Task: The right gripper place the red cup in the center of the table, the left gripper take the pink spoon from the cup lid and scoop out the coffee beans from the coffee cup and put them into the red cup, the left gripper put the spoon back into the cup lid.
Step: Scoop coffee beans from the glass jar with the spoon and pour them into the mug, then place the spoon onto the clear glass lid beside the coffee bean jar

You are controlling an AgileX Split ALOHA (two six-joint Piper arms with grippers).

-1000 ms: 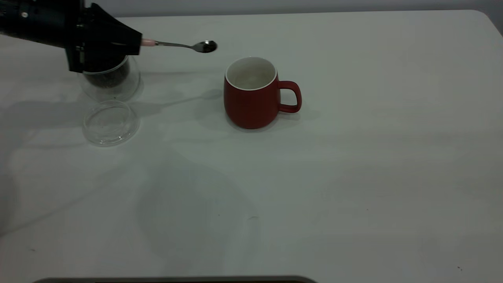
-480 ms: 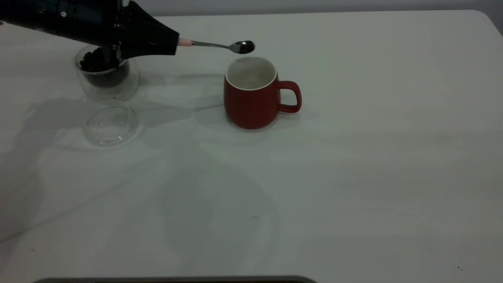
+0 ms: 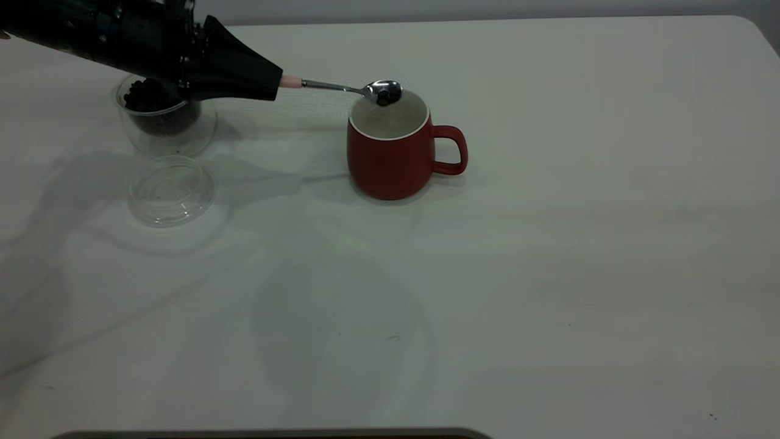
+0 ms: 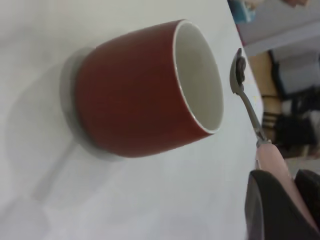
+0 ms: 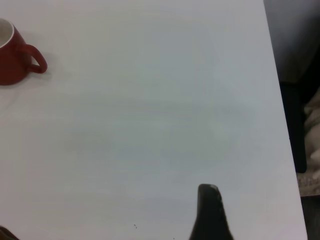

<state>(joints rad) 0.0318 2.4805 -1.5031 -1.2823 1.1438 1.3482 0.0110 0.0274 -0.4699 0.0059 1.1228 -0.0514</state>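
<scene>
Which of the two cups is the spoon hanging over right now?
The red cup: the spoon is at its rim. The glass cup of beans sits back under the left gripper.

Matt red cup (image 3: 390, 160), glossy white inside; shiny metal spoon (image 3: 359, 89); clear glass, seemingly, coffee cup (image 3: 166, 125) and lid (image 3: 172, 190).

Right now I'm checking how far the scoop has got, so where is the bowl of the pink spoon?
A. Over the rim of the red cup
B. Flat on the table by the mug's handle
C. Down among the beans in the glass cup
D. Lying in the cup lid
A: the left pincer holds the pink spoon out so its bowl, carrying a bean or so, hangs at the red cup rim.
</scene>
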